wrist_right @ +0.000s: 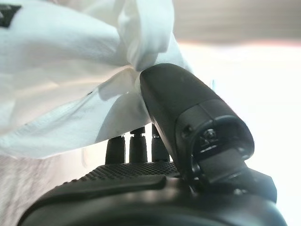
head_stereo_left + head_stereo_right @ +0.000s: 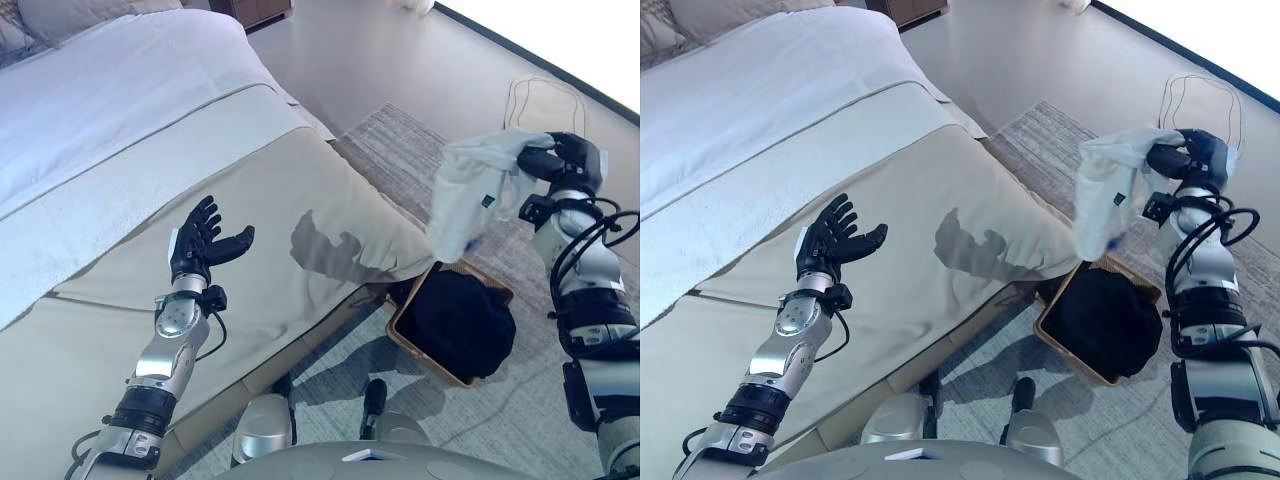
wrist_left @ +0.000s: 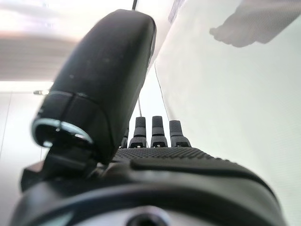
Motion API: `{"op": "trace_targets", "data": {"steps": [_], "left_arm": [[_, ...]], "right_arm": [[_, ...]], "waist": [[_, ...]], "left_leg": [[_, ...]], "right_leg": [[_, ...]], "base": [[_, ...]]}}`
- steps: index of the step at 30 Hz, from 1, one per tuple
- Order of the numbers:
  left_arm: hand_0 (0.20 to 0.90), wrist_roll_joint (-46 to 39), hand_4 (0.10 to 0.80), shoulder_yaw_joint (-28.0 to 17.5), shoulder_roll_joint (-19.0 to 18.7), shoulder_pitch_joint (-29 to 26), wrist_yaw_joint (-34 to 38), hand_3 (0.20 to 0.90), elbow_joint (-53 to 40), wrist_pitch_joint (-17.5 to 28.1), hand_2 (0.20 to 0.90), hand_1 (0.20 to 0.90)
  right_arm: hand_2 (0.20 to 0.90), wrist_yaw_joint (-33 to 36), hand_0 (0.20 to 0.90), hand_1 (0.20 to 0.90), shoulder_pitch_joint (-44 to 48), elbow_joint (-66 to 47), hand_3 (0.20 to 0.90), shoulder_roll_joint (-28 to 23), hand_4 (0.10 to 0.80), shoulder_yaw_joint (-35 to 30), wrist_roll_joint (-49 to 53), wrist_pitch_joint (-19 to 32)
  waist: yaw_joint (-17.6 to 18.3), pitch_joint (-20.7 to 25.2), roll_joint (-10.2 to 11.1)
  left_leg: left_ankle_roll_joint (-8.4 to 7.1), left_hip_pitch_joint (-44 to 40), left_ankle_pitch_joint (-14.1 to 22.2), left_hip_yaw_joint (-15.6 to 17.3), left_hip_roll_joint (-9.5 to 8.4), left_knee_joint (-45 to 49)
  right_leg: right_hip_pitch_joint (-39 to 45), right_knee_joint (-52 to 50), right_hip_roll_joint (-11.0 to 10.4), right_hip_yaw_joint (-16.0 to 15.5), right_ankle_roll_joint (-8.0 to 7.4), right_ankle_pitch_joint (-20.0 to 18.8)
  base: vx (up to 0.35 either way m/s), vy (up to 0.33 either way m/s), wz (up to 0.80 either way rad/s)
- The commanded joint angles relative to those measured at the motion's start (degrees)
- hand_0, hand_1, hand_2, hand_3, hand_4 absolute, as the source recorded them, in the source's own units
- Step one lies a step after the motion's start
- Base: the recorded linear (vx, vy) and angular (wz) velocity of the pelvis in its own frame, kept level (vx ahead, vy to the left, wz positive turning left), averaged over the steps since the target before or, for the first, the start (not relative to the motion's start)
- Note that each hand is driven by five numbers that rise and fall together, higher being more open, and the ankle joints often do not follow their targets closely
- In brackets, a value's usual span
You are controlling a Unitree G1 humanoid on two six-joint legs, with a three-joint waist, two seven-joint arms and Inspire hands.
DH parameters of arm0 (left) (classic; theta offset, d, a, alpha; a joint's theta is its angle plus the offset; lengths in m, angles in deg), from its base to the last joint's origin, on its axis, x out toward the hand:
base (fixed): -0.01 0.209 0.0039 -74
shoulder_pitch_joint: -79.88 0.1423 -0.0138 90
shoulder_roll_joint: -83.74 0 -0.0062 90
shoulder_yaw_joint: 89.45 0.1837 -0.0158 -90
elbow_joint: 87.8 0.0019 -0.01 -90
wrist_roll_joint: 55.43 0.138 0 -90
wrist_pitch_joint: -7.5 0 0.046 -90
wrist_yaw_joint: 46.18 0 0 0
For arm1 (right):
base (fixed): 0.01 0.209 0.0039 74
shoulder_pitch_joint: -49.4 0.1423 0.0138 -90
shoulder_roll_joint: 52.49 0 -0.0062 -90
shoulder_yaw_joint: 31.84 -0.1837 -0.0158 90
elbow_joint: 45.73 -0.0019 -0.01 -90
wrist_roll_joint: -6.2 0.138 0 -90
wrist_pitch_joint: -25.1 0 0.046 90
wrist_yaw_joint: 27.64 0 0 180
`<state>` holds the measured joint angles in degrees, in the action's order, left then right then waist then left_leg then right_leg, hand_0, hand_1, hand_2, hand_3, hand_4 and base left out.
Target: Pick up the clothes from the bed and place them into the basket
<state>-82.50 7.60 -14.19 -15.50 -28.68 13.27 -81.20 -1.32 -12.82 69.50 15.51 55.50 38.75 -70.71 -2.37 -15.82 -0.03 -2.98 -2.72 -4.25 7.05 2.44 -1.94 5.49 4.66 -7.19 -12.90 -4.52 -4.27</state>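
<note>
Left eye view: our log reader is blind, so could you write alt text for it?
The robot's right hand holds a white garment in the air above a brown basket on the rug, which already contains dark clothing. Its left hand hovers open and empty over the beige bed.

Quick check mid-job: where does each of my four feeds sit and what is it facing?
Left eye, head: looks down at bed, basket; both arms.
Right eye: same scene, shares white garment.
Left wrist: along open left robot hand to bed.
Right wrist: right robot hand pinching that garment, shared with eyes.
</note>
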Motion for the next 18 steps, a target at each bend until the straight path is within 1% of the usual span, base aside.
{"op": "trace_targets", "data": {"steps": [1, 2, 3, 4, 5, 6, 7, 8, 9, 10, 11, 12, 13, 14, 16, 17, 18], "left_arm": [[0.9, 2.9, 0.8, 1.6, -4.0, -3.7, 0.4, 0.9, 0.2, 4.0, 0.9, 0.9], [0.9, 2.0, 0.8, 1.2, -5.0, -3.8, 0.7, 0.9, -0.2, 3.4, 0.9, 0.9], [0.9, 1.4, 0.8, 1.0, -5.4, -4.0, 0.7, 0.9, -0.3, 3.3, 0.9, 0.9], [0.9, 1.2, 0.8, 0.9, -5.6, -4.1, 0.7, 0.9, -0.6, 3.2, 0.9, 0.9], [0.9, 1.0, 0.8, 0.9, -5.8, -4.1, 0.7, 0.9, -0.8, 3.1, 0.9, 0.9], [0.9, 0.8, 0.8, 1.0, -6.2, -4.0, 0.6, 0.9, -0.6, 3.4, 0.9, 0.9], [0.9, 0.9, 0.8, 1.1, -6.2, -4.0, 0.8, 0.9, -0.6, 3.4, 0.9, 0.9], [0.9, 0.8, 0.8, 1.1, -6.1, -3.8, 1.5, 0.9, -0.3, 3.1, 0.9, 0.9], [0.9, 0.5, 0.8, 1.2, -5.5, -3.6, 1.6, 0.9, 0.4, 2.9, 0.9, 0.9], [0.9, 0.7, 0.8, 1.2, -4.9, -3.3, 1.7, 0.9, 0.7, 2.7, 0.9, 0.9], [0.9, 1.2, 0.8, 1.2, -3.9, -2.6, 1.9, 0.9, 0.5, 2.4, 0.9, 0.9], [0.9, 1.4, 0.8, 1.2, -3.7, -2.2, 1.8, 0.9, 0.3, 2.3, 0.9, 0.9], [0.9, 1.7, 0.8, 0.9, -3.3, -0.8, 0.5, 0.9, -0.3, 1.9, 0.9, 0.9], [0.9, 1.8, 0.8, 0.7, -3.2, -0.1, -0.1, 0.9, -0.5, 1.9, 0.9, 0.9], [0.9, 2.1, 0.8, 0.4, -3.1, 1.4, -1.7, 0.9, -0.5, 2.8, 0.9, 0.9], [0.9, 1.9, 0.8, 0.2, -2.8, 1.6, -2.6, 0.9, -0.2, 3.2, 0.9, 0.9], [0.9, 1.6, 0.8, 0.3, -2.6, 1.6, -3.6, 0.9, 0.4, 3.8, 0.9, 0.9]], "right_arm": [[0.3, 2.6, 0.3, 0.3, -0.2, -5.7, 0.2, -1.7, 0.1, -2.8, -1.8, 6.5], [0.3, 1.7, 0.3, 0.3, -1.3, -5.2, 0.2, -0.9, 0.1, -3.6, -2.4, 6.7], [0.3, 1.3, 0.3, 0.3, -1.9, -4.8, 0.2, -0.6, 0.1, -4.0, -2.5, 6.7], [0.3, 0.9, 0.3, 0.3, -2.3, -4.6, 0.2, -0.6, 0.1, -4.3, -2.4, 6.6], [0.3, 0.7, 0.3, 0.3, -2.6, -3.9, 0.2, -0.7, 0.1, -4.4, -2.3, 6.9], [0.3, 0.4, 0.3, 0.3, -3.1, -2.8, 0.2, -0.7, 0.1, -4.4, -2.3, 7.3], [0.3, 0.2, 0.3, 0.3, -2.9, -1.8, 0.2, -0.5, 0.1, -4.0, -2.4, 7.6], [0.3, -1.3, 0.3, 0.3, -1.9, 0.8, 0.2, -0.5, 0.1, -3.4, -1.9, 8.1], [0.3, -2.0, 0.3, 0.3, -1.1, 2.3, 0.2, -0.9, 0.1, -2.7, -1.9, 7.3], [0.3, -2.4, 0.3, 0.3, -0.5, 3.4, 0.2, -1.0, 0.1, -2.1, -2.7, 7.0], [0.3, -2.5, 0.3, 0.3, -0.2, 3.9, 0.2, -1.4, 0.1, -1.0, -3.9, 5.6], [0.3, -2.2, 0.3, 0.3, -0.5, 3.6, 0.2, -1.5, 0.1, -0.8, -3.9, 5.1], [0.3, -2.4, 0.3, 0.3, -2.8, 3.1, 0.2, -1.8, 0.1, -1.1, -3.8, 4.6], [0.3, -2.9, 0.3, 0.3, -4.0, 3.1, 0.2, -1.9, 0.1, -1.6, -4.0, 4.8], [0.3, -3.5, 0.3, 0.3, -6.0, 3.6, 0.2, -2.1, 0.1, -2.5, -4.3, 4.9], [0.3, -3.7, 0.3, 0.3, -6.6, 4.9, 0.2, -2.1, 0.1, -2.9, -4.6, 5.2], [0.3, -3.1, 0.3, 0.3, -7.0, 5.8, 0.2, -2.2, 0.1, -3.1, -4.6, 5.5]], "waist": [[0.6, 8.7, 0.1], [0.7, 8.4, -0.4], [0.8, 8.2, -0.6], [0.9, 8.1, -0.6], [1.0, 8.0, -0.6], [1.3, 7.7, -0.5], [1.2, 7.5, -0.5], [0.8, 7.4, -0.2], [0.6, 7.5, 0.2], [0.3, 7.7, 0.4], [0.4, 7.8, 0.6], [0.6, 7.9, 0.6], [0.8, 8.0, 1.0], [0.8, 8.0, 1.1], [0.8, 7.7, 1.5], [0.9, 7.5, 1.7], [0.9, 7.2, 1.8]], "left_leg": [[3.8, -2.2, 8.6, -3.7, -5.8, 0.9], [3.72, -2.8, 7.9, -3.7, -4.91, -0.5], [3.61, -3.1, 7.8, -3.6, -4.33, -1.0], [3.61, -3.2, 7.9, -3.7, -4.06, -1.0], [3.63, -3.2, 8.0, -4.0, -3.75, -0.8], [3.65, -3.5, 8.6, -4.1, -3.32, -0.4], [3.49, -3.6, 8.9, -3.4, -2.61, -0.2], [3.05, -3.4, 9.1, -2.1, -1.83, 0.1], [2.65, -3.2, 9.1, -2.1, -1.56, 0.2], [2.35, -3.1, 8.7, -1.7, -1.06, 0.2], [2.04, -3.1, 8.3, -0.9, -0.09, 0.3], [1.9, -3.1, 8.2, -0.8, 0.22, 0.3], [1.44, -2.9, 7.9, -0.8, 0.95, 1.1], [1.18, -2.7, 7.7, -0.8, 1.31, 1.5], [0.15, -1.6, 7.2, -1.0, 2.17, 3.0], [-0.32, -0.5, 7.4, -0.5, 2.54, 5.2], [-0.86, 0.7, 6.8, 0.9, 2.94, 7.7]], "right_leg": [[-5.9, -15.1, 3.3, -1.7, -0.53, 4.0], [-6.8, -16.1, 1.6, -1.7, -1.57, 3.7], [-6.9, -15.0, 0.4, -1.0, -1.85, 3.4], [-6.9, -14.0, -0.3, -0.2, -1.99, 2.9], [-6.8, -12.3, -0.9, 1.3, -2.21, 2.2], [-6.9, -10.5, -2.1, 3.1, -2.74, 0.4], [-6.7, -9.1, -2.4, 3.0, -2.87, 0.4], [-5.6, -6.6, -1.7, 1.8, -2.8, 1.4], [-4.8, -4.2, -0.9, 1.9, -2.57, 1.1], [-4.3, -3.8, -0.8, 1.3, -2.33, 1.2], [-3.6, -4.1, 0.5, 1.6, -1.39, 2.2], [-3.5, -4.3, 1.0, 2.1, -1.0, 2.7], [-2.9, -4.4, 1.9, 2.5, -0.12, 3.4], [-2.6, -4.4, 2.1, 2.2, 0.21, 3.5], [-2.1, -3.7, 2.7, 2.0, 1.07, 3.6], [-2.0, -3.3, 2.6, 1.4, 1.42, 3.6], [-1.6, -3.2, 2.2, 0.3, 1.68, 3.6]], "base": [[-0.057, -0.096, -0.11], [-0.077, -0.161, -0.13], [-0.083, -0.2, -0.21], [-0.053, -0.201, -0.26], [-0.04, -0.256, -0.25], [-0.047, -0.306, -0.21], [-0.08, -0.397, -0.16], [-0.074, -0.379, -0.1], [-0.059, -0.33, -0.09], [-0.01, -0.275, -0.12], [0.009, -0.198, -0.1], [0.072, -0.249, -0.04], [0.089, -0.201, 0.01], [0.084, -0.233, 0.06], [0.018, -0.19, 0.13], [0.004, -0.175, 0.24], [0.004, -0.138, 0.22]]}}
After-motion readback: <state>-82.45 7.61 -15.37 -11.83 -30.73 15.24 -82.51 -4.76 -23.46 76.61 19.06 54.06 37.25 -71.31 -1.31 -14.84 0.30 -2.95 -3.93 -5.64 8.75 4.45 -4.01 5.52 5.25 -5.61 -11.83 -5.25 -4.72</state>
